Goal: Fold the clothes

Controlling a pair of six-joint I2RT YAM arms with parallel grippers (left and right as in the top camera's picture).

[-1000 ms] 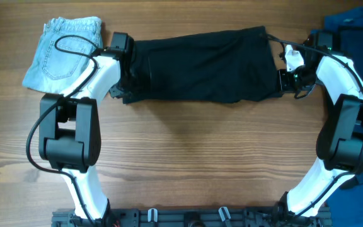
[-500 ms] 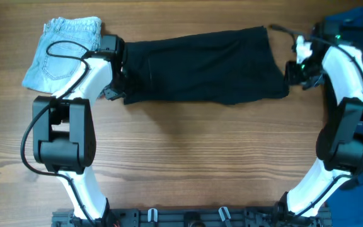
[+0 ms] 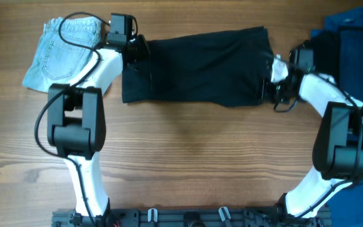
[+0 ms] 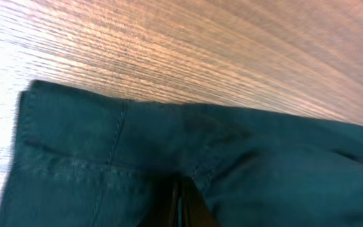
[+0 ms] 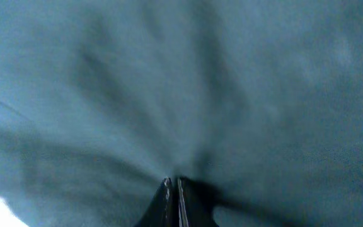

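Observation:
A dark garment (image 3: 197, 66) lies folded lengthwise across the far part of the table. My left gripper (image 3: 136, 49) is shut on its upper left edge; the left wrist view shows the waistband seams (image 4: 106, 157) and my closed fingers (image 4: 180, 205) pinching the cloth. My right gripper (image 3: 271, 85) is shut on the garment's right end; the right wrist view shows cloth (image 5: 181, 82) bunched into the closed fingertips (image 5: 174, 186). Folded light blue jeans (image 3: 65, 50) lie at the far left.
A pile of blue clothes (image 3: 358, 57) lies at the right edge of the table. Bare wooden table (image 3: 194, 151) extends in front of the garment. Both arm bases stand at the front edge.
My left gripper has moved from the garment's left side up to its far left corner. My right gripper has moved inward and down onto the right end, which now ends further left.

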